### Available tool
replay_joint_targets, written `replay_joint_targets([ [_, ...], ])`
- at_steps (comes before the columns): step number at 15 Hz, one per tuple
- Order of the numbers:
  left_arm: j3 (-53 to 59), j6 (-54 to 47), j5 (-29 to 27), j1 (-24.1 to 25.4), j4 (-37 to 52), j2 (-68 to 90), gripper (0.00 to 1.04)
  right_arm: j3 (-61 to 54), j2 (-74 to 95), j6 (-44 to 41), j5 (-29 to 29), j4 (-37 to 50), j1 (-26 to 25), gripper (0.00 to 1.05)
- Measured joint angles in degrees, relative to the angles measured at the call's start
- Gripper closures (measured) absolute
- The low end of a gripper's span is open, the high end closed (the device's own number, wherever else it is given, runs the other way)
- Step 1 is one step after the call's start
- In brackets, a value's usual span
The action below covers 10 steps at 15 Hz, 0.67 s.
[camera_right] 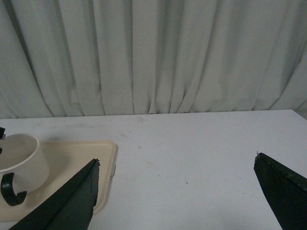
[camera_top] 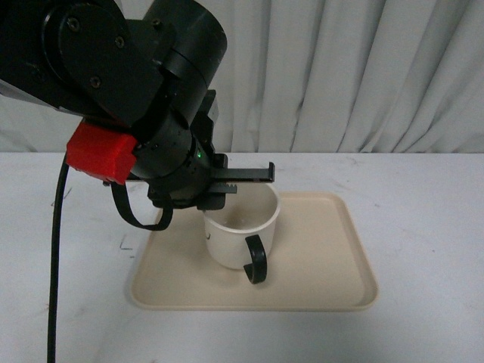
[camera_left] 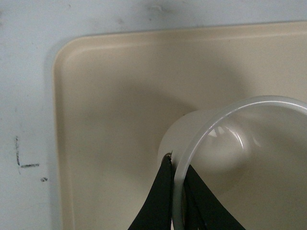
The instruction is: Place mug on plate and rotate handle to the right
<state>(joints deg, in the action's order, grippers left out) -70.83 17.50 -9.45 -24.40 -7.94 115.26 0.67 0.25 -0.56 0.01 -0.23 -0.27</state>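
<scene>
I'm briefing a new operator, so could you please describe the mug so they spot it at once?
On the white table lies a wide beige plate. On its left part is the mug, cream-white with a dark loop handle facing the camera. It is the only thing there, its rim pinched by the left gripper.

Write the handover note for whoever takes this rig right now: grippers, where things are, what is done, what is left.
Left gripper: shut on the mug, one finger inside the rim and one outside.
Right gripper: open and empty, off to the side over the table.
The mug is on the plate, left of its middle; whether it sits flat is unclear. The handle points toward the robot, slightly right.
Done: mug on plate.
Left: turn the handle to the right, then release.
</scene>
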Motion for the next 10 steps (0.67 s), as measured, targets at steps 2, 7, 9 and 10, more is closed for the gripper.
replay_joint_targets([
  [2, -0.7, 0.8, 0.0, -0.7, -1.1, 1.4, 0.96, 0.0, 0.0, 0.0, 0.0, 0.0, 0.0, 0.06],
  [7, 3.6, -3.8, 0.2, -0.5, 3.9, -4.5, 0.43, 0.0, 0.0, 0.0, 0.0, 0.0, 0.0, 0.06],
  [9, 15.8, -13.9, 2.7, 3.3, 25.5, -19.5, 0.16, 0.0, 0.0, 0.0, 0.0, 0.0, 0.0, 0.06],
  [10, 20.1, -16.7, 0.9, 5.3, 36.2, -24.6, 0.06, 0.0, 0.0, 0.0, 0.0, 0.0, 0.0, 0.06],
])
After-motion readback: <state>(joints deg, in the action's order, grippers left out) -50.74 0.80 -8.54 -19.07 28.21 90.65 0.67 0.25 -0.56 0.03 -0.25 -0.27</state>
